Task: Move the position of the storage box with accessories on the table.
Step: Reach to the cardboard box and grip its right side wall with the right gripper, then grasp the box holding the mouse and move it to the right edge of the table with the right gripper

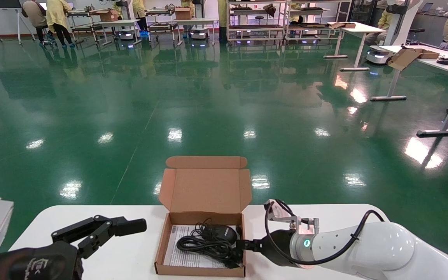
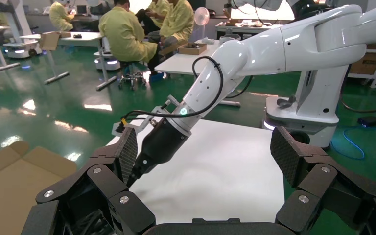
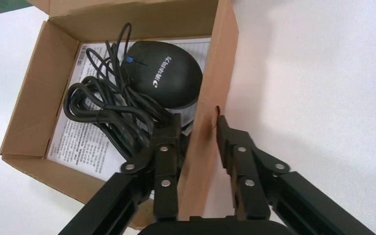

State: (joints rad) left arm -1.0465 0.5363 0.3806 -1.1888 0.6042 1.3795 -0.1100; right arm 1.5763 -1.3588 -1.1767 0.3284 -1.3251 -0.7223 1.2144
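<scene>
The storage box [image 1: 198,269] lies open near the front middle of the white table [image 1: 130,249], its lid [image 1: 204,190] standing up at the back. Inside are the accessories: a black mouse [image 1: 220,232], its coiled cable [image 1: 204,247] and a printed sheet [image 1: 181,252]. My right gripper [image 1: 243,245] is at the box's right wall. In the right wrist view it [image 3: 196,122] is closing on that wall [image 3: 210,98], one finger inside by the mouse [image 3: 164,73], the other outside. My left gripper [image 1: 111,233] hovers open and holds nothing left of the box, also seen as [image 2: 205,152].
The table's far edge runs just behind the box lid, with green floor [image 1: 208,97] beyond. White tabletop [image 2: 225,171] stretches on both sides of the box. Another desk with a cardboard box [image 1: 406,58] stands far off at the right. People work at the back.
</scene>
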